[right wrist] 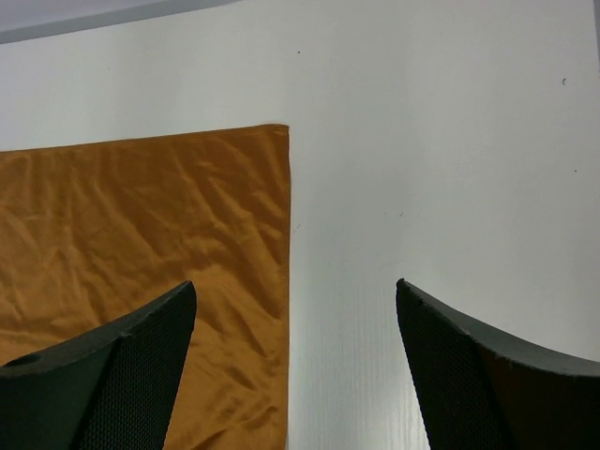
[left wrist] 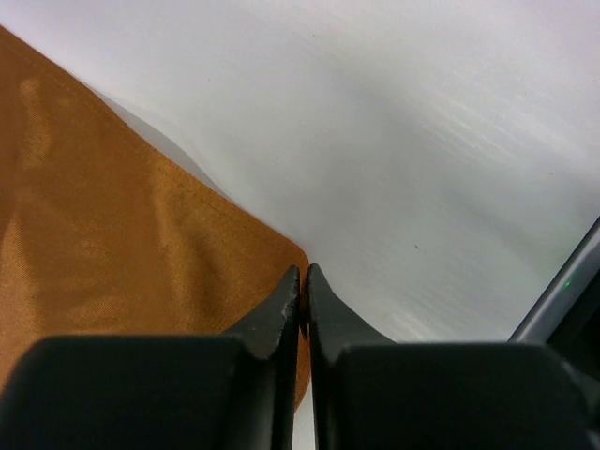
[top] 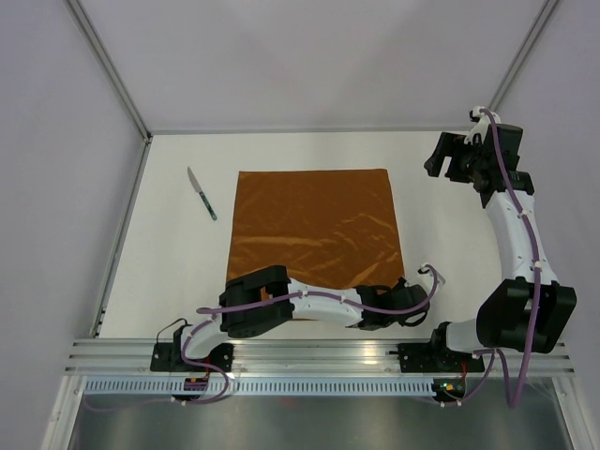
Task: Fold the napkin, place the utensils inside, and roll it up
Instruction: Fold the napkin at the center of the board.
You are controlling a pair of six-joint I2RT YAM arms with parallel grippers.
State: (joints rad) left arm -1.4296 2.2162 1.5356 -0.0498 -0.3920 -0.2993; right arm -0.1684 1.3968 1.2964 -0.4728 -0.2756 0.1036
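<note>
Left arm (top: pixel 319 302) hides the near edge of the napkin (top: pixel 314 220); left claw (left wrist: pixel 303 272) together, seemingly pinching its corner; right claw (right wrist: pixel 294 285) apart, over the far-right tabletop (top: pixel 441 244).

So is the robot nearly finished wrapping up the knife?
Not nearly. Nothing looks done yet: the napkin lies flat and unfolded, and the knife sits on the table beside it, apart. In hand: the left tool is shut on the napkin's near corner, seemingly for the first fold. The right tool hangs open, holding nothing. Folding, putting the knife in and rolling are all left.
</note>
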